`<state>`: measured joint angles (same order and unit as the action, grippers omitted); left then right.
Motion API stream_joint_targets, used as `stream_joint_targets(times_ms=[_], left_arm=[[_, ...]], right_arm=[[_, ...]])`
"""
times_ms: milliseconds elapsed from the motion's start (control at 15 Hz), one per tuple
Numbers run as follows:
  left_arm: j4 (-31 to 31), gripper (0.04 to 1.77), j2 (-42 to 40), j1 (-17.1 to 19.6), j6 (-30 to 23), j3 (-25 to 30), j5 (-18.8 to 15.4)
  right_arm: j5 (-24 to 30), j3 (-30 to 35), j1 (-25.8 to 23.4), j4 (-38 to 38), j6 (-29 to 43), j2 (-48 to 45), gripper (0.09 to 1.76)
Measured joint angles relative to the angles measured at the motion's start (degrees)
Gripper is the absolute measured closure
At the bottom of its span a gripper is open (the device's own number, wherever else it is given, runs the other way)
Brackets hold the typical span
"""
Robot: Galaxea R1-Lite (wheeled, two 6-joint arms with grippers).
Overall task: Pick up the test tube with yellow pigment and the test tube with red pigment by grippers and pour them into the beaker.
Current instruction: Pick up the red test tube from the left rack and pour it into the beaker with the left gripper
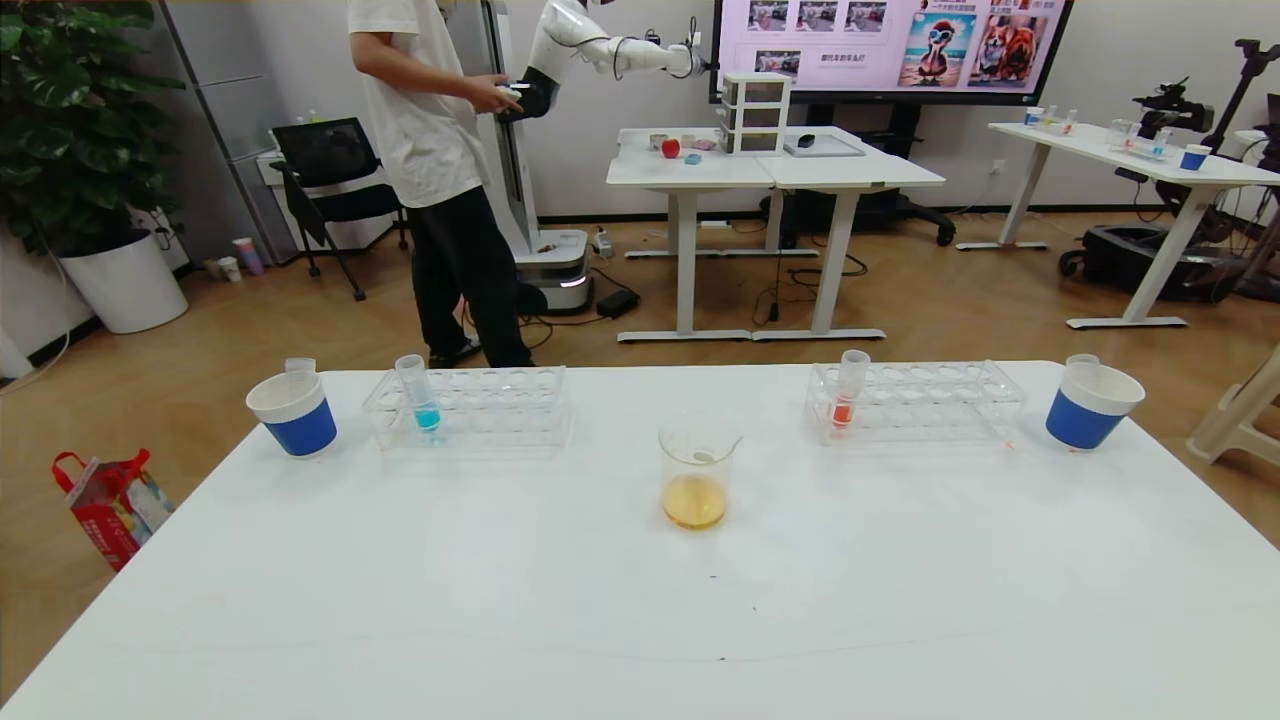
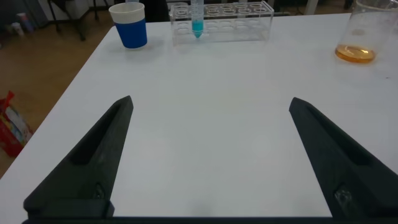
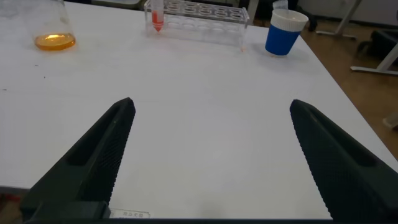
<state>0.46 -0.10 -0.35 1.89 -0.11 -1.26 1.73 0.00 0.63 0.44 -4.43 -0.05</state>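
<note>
The beaker (image 1: 697, 480) stands mid-table with orange-yellow liquid in its bottom; it also shows as the beaker (image 2: 357, 37) in the left wrist view and the beaker (image 3: 53, 31) in the right wrist view. A clear tube (image 1: 299, 366) sticks out of the left paper cup (image 1: 293, 412), and another clear tube (image 1: 1081, 362) out of the right paper cup (image 1: 1090, 405). Both tubes' bottoms are hidden, so I cannot tell their pigment. My left gripper (image 2: 211, 106) and right gripper (image 3: 211, 106) hang open and empty over bare table near the front edge, out of the head view.
A left rack (image 1: 500, 410) holds a cyan-liquid tube (image 1: 420, 395). A right rack (image 1: 930, 400) holds an orange-red-liquid tube (image 1: 848, 395). Beyond the table a person stands by another robot, with desks behind. A red bag (image 1: 110, 500) sits on the floor at left.
</note>
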Motion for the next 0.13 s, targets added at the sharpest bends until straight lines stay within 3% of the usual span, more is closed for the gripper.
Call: stream_joint_targets(times_ms=[133], left_arm=[[-0.1,0.06,0.0,0.0,0.0,0.1,0.1]], right_arm=[[0.0,0.0,0.0,0.0,0.0,0.0,0.11]])
